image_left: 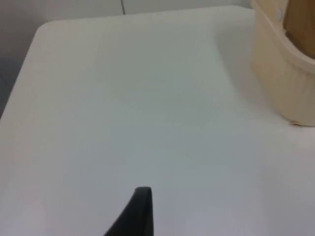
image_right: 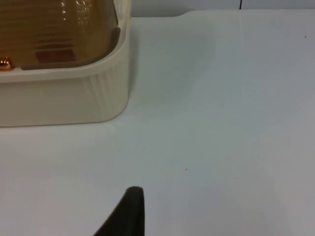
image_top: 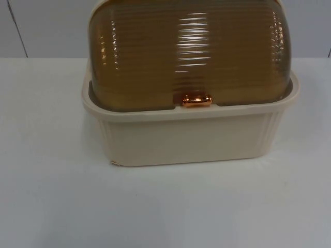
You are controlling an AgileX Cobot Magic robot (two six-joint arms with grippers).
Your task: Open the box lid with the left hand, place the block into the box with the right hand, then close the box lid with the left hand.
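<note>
Left tool (image_left: 140,214), right tool (image_right: 129,211) over table (image_top: 46,196), apart from box (image_top: 189,137); lid (image_top: 186,54) down; tool spread untellable.

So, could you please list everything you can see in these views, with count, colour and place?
box: one, cream with ribbed walls, standing on the table at the middle of the top view, toward the back.
lid: one, translucent amber-brown, ribbed and domed, down on the box, closed.
lid handle: one, shiny copper, at the lid's front edge at the middle, just above the box rim.
table: one, white, under the box and around it.
partition wall: one, grey, behind the table.
left pincer: one black fingertip, above bare table to the side of the box, waiting.
right pincer: one black fingertip, above bare table in front of the box's corner.
</note>
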